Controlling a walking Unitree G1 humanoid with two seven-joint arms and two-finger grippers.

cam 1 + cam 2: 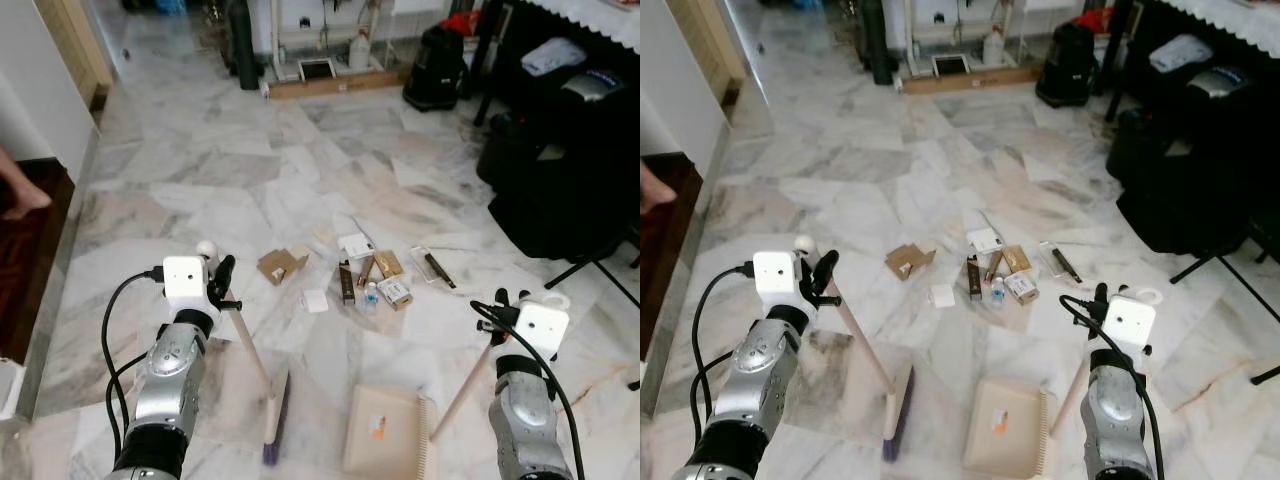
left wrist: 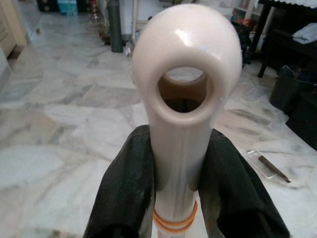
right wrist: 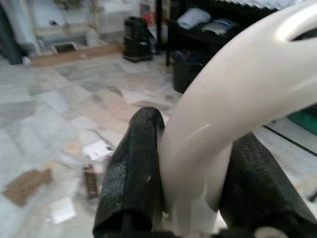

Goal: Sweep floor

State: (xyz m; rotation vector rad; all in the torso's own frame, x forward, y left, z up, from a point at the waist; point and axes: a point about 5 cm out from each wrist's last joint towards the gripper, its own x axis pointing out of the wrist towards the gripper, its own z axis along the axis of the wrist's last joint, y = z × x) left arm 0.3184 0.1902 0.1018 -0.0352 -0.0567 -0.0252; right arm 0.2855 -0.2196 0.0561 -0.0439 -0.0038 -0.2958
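Observation:
My left gripper (image 1: 222, 283) is shut on the wooden handle of a small broom (image 1: 252, 360), whose purple-bristled head (image 1: 276, 408) rests on the floor in front of me. In the left wrist view the handle's white ring end (image 2: 184, 79) sticks up between the black fingers (image 2: 124, 188). My right gripper (image 1: 505, 305) is shut on the handle (image 1: 466, 385) of a beige dustpan (image 1: 385, 430) lying flat on the floor. Its white handle end (image 3: 237, 99) shows between the fingers (image 3: 133, 168). Scattered litter (image 1: 365, 275), cardboard scraps (image 1: 281, 265), small boxes and wrappers, lies on the marble just beyond broom and pan.
A black bag (image 1: 560, 200) and chair legs (image 1: 590, 270) stand at the right. A black vacuum (image 1: 435, 65) and a wooden plank (image 1: 330, 85) lie at the back. A person's foot (image 1: 20, 195) shows at the left by a dark wooden step (image 1: 30, 270).

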